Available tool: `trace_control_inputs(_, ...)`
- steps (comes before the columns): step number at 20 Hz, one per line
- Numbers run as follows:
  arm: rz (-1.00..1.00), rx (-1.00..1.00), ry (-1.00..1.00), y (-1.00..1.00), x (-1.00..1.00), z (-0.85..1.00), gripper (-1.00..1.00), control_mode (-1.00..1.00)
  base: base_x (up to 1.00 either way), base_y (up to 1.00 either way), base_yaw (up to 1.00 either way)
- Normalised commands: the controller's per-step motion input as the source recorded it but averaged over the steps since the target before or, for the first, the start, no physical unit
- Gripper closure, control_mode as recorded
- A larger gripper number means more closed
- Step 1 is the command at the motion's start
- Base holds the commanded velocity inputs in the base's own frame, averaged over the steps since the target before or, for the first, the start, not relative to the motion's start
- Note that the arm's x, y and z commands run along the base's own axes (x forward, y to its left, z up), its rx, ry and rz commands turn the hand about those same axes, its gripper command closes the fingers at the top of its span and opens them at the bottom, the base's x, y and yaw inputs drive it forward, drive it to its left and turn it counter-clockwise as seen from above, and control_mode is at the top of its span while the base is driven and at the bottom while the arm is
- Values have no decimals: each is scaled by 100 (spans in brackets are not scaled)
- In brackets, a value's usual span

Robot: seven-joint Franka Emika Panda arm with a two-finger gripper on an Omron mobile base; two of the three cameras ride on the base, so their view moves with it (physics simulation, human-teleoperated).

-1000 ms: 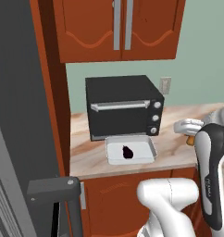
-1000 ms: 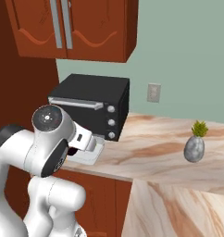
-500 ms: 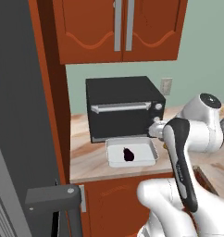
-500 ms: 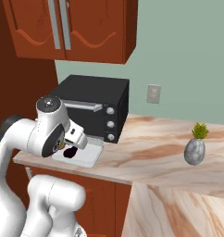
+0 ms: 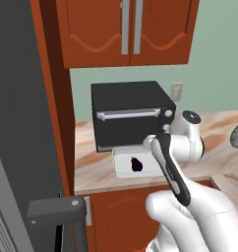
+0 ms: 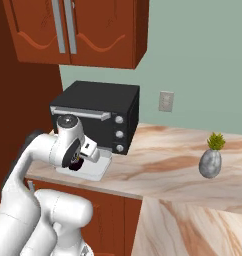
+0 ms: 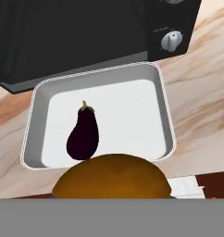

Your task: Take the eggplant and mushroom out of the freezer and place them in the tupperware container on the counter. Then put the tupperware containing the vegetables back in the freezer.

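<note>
Arm now over tupperware container (image 7: pixel 165 115), fingers gripping mushroom (image 7: pixel 113 177).

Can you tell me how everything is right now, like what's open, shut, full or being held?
eggplant: lying in the tupperware container.
tupperware container: on the counter, before the toaster oven.
mushroom: held in the gripper, near the container's front edge.
toaster oven: door shut.
upper cabinets: doors shut.
freezer: door open.

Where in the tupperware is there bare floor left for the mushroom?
The tupperware container is bare between the eggplant and the rim on the toaster oven's knob side. The opposite rim's side, where the eggplant lies, is tighter. The gripper-held mushroom hovers at the near rim.
</note>
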Motion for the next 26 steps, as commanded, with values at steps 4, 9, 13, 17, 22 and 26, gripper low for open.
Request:
trace_control_inputs(4,0,0,-1,0,61,-75,100,-100,0,0,0)
trace_control_inputs(9,0,0,0,0,43,-47,100,-100,0,0,0)
trace_control_inputs(13,0,0,0,0,31,-40,100,-100,0,0,0)
trace_control_inputs(17,0,0,0,3,10,-58,100,-100,0,0,0)
trace_control_inputs(22,0,0,0,5,-2,-41,100,-100,0,0,0)
trace_control_inputs(26,0,-2,0,17,0,-31,-100,-100,0,0,0)
